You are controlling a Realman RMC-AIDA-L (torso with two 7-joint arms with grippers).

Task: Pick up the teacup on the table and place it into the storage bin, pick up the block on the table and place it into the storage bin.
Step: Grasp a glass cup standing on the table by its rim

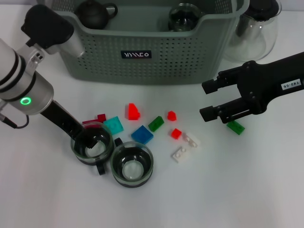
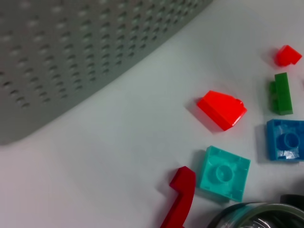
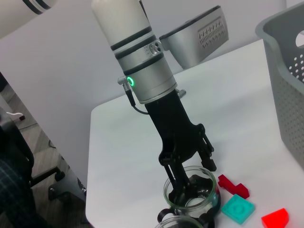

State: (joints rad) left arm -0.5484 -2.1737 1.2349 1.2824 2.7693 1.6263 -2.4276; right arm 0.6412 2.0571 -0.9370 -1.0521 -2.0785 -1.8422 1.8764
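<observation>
My left gripper (image 1: 90,139) straddles the near teacup's (image 1: 92,142) rim, fingers wide open, grip unconfirmed; with the second cup (image 1: 132,165) touching it, lifting toward the storage bin (image 1: 142,52) risks slipping or dragging its neighbour; right gripper (image 1: 209,99) hovers open.

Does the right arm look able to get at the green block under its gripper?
Probably yes. The right gripper hangs well above the green block, which lies apart from other bricks. The left gripper is at a teacup.

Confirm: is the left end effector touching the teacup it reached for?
Touching. The right wrist view shows the left end effector with fingers down inside the teacup, against its rim.
</observation>
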